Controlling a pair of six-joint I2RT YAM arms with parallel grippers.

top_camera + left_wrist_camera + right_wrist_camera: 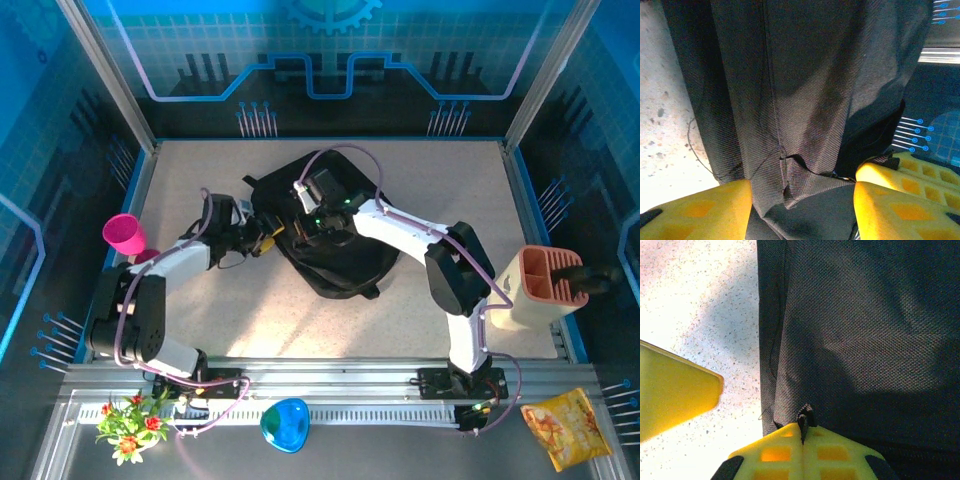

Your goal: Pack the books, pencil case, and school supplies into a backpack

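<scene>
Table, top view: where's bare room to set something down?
Free: far right of the table, between backpack and desk organizer; far-left corner beyond the pink cup; near strip between backpack and rail. Crowded: centre, around the backpack.

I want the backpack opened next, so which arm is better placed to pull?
Right, probably: the right pincer is shut on a small black tab at the backpack seam, while the left pincer merely straddles a fabric fold, jaws apart.
</scene>
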